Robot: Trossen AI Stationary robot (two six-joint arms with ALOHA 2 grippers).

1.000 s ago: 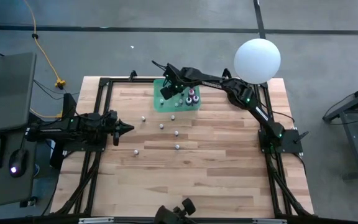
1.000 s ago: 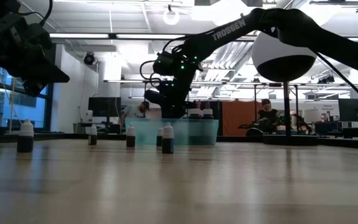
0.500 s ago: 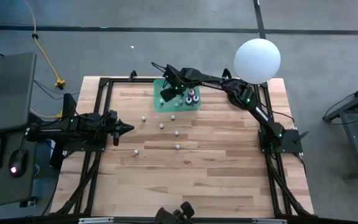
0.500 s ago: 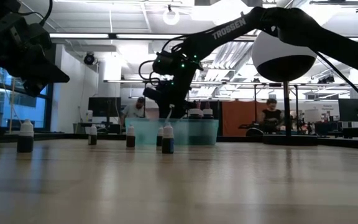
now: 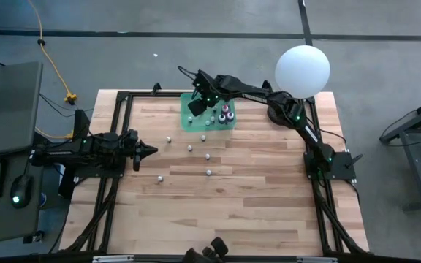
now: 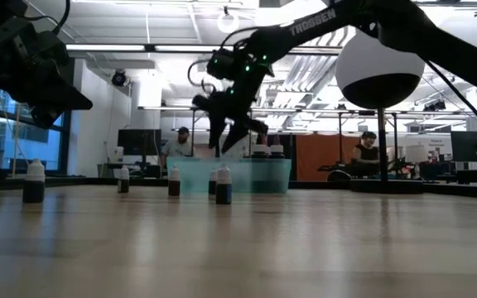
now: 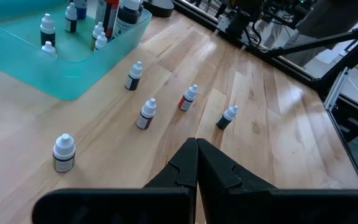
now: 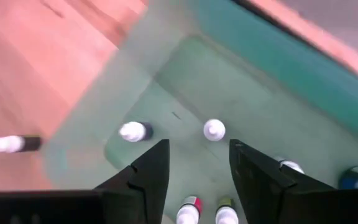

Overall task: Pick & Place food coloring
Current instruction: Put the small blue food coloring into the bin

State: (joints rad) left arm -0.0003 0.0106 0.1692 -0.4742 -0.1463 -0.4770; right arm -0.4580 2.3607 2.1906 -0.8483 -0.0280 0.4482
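small food coloring bottles (image 5: 189, 148) stand scattered on the wooden desk (image 5: 254, 190), more inside a green tray (image 5: 193, 121). the right claw (image 6: 228, 139) hangs above the tray, fingers spread, holding nothing. the left claw (image 5: 153, 151) waits clenched at the desk's left.

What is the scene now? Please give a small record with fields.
right gripper: above the green tray, jaws open, holding nothing
left gripper: at the table's left side, jaws shut, waiting
tray contents: several food coloring bottles standing inside
loose bottles: six on the table outside the tray
background: white globe lamp
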